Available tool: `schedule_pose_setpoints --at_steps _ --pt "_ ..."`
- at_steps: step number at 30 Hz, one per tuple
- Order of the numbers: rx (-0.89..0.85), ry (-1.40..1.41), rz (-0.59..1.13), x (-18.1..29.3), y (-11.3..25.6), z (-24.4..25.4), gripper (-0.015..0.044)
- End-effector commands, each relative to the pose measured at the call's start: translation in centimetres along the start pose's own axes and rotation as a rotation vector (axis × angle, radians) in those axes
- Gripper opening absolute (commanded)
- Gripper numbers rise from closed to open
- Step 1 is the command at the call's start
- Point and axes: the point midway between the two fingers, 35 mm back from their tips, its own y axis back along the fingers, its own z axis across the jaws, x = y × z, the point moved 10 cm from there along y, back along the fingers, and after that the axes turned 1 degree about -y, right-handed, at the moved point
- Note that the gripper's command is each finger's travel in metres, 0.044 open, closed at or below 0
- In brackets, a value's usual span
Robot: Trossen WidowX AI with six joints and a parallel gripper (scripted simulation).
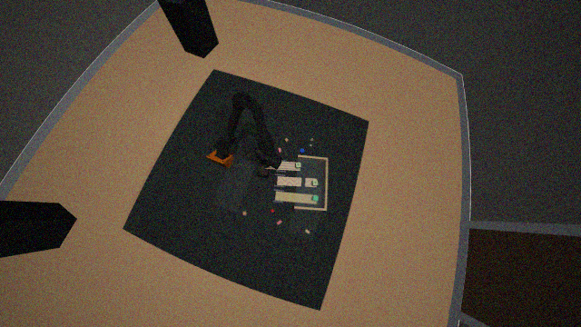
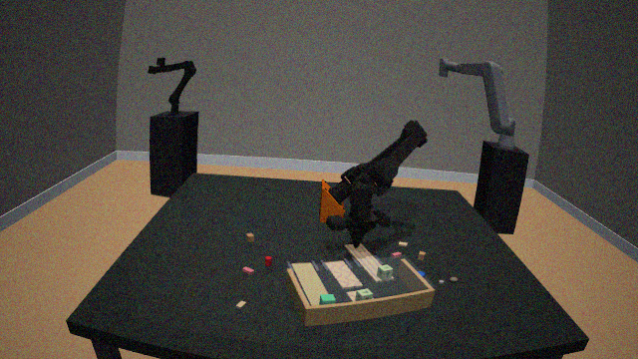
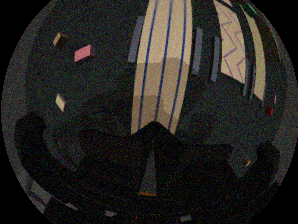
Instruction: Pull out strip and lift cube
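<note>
My gripper point(image 2: 356, 244) point(image 3: 154, 124) is shut and empty, its tips at the near end of the blue-striped strip point(image 1: 290, 168) point(image 2: 363, 259) point(image 3: 162, 40); touching or just above, I cannot tell. That strip looks unbroken, sticks out past its guides toward the arm and carries a pale green cube point(image 1: 298, 164) point(image 2: 385, 271) with a dark mark. The zigzag strip point(image 1: 289, 182) point(image 2: 343, 274) point(image 3: 232, 45) ends before a gap; beyond it a short piece bears another pale marked cube point(image 1: 315, 183) point(image 2: 365, 293). The plain yellowish strip point(image 1: 295, 197) point(image 2: 309, 282) point(image 3: 258, 55) carries a greener cube point(image 1: 315, 198) point(image 2: 327, 298).
A wooden wall point(image 1: 327, 182) point(image 2: 369, 311) encloses the far side and flanks. Low guides point(image 3: 199, 50) stand beside the strips. Loose bits lie around: a pink block point(image 1: 280, 150) point(image 2: 396, 254) point(image 3: 83, 53), a blue piece point(image 1: 302, 150) and a red cylinder point(image 2: 268, 260).
</note>
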Motion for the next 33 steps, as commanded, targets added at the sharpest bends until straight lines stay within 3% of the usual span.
schedule_pose_setpoints --at_steps 1,33 --pt "-0.005 -0.008 0.022 1.2 -0.4 0.0 0.0" --pt "-0.005 -0.009 0.024 5.9 -0.4 0.1 0.0"
